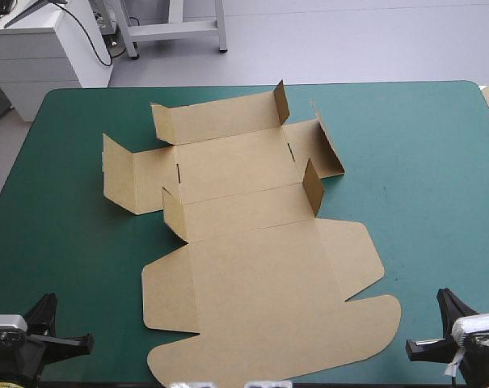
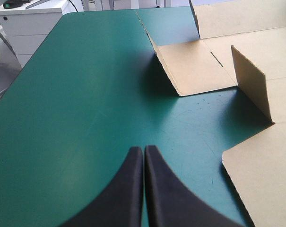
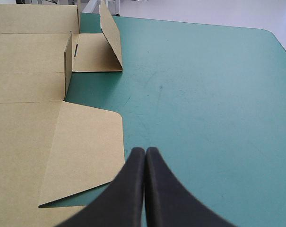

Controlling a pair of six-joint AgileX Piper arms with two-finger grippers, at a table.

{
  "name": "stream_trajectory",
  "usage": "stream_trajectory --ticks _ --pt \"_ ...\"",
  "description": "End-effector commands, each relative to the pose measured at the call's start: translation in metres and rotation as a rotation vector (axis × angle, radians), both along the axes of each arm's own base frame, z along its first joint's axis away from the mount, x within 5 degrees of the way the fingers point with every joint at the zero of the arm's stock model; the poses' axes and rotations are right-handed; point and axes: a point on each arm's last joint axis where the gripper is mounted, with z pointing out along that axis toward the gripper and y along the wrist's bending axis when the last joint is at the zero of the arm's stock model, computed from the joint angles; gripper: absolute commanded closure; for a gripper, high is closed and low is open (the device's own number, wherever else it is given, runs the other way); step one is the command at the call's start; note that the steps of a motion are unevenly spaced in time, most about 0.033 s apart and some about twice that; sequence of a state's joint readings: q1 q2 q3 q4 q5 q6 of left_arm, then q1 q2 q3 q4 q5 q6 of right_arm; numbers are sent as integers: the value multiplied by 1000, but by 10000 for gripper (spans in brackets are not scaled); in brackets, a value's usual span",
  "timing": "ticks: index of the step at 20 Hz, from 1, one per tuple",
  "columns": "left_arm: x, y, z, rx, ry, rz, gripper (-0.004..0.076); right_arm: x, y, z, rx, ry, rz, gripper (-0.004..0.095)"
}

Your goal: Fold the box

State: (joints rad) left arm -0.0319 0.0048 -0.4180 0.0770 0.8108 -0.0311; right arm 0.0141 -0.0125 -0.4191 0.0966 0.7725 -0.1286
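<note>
Box (image 1: 244, 174) lies open on the teal-green cover (image 1: 422, 178), about midway between the table's left and right edges. The lid (image 1: 260, 307) is spread flat toward the robot, its rim close to the table's near edge. Near wall (image 1: 236, 212) and far wall (image 1: 216, 121) are part raised and not tucked. Left side panel (image 1: 123, 174) and right side panel (image 1: 321, 145) are seen with their outer flaps tilted up. Nothing is held.

Left gripper (image 2: 143, 149): fingers are pressed together into one point over bare cover, beside the lid's left corner. Right gripper (image 3: 145, 150): fingers are likewise together, the tip well above bare cover, to the right of the lid's right flap (not touching the board).

Risks, as judged:
1. The sheet is likely to be slid or spun if it is pushed from one side only. Cause: light board on a smooth cover with no counter-hold.
2. The lid could be dragged over the near edge, given how little cover is left there.
3. With fingers together nothing can be pinched. A flat flap met this way may be ridden over or buckled.
4. Half-raised walls may be expected to spring back if let go before the side flaps are tucked, since the creases look only partly set.
5. An end tab could be crushed inward if a wall is pressed off-centre.
</note>
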Motion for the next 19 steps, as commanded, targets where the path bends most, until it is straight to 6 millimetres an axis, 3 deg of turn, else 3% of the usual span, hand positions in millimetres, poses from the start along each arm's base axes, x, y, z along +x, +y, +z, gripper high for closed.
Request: stream_trajectory --ticks 1,11,15,19 --pt "1 -1 14 -8 -84 -5 731 -7 0 16 1 -131 -7 929" --pt "1 -1 14 -8 -84 -5 731 -3 2 25 -72 -65 34 929" --pt "1 -1 14 -8 -84 -5 731 26 9 52 -156 149 151 929" --pt "1 -1 14 -8 -84 -5 731 71 19 86 -132 183 258 926"
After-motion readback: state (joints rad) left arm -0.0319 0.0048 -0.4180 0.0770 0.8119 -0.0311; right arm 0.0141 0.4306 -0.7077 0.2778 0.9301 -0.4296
